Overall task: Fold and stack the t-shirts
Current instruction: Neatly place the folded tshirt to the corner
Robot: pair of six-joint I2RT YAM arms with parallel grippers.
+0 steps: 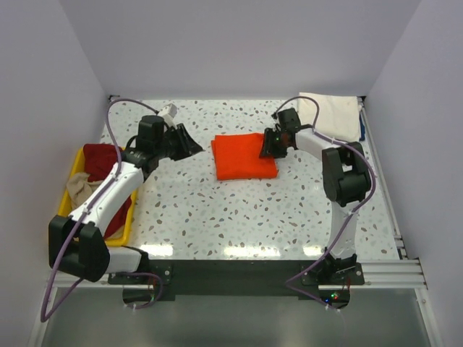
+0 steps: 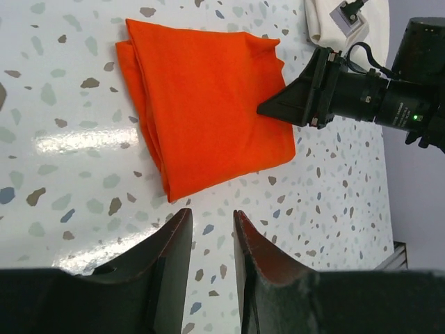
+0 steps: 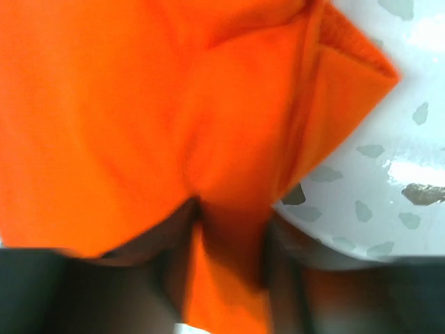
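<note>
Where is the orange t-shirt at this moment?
In the top view, the orange t-shirt lies in the middle of the table; the right pincer grips its right edge. The cream t-shirt lies in the far right corner.

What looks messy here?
Nothing is spilled or broken. The untidiest spot is the yellow tray on the left, where the dark red t-shirt and beige t-shirt lie crumpled in a heap. The orange t-shirt in the middle is folded, though its right edge is bunched up in the right gripper.
</note>
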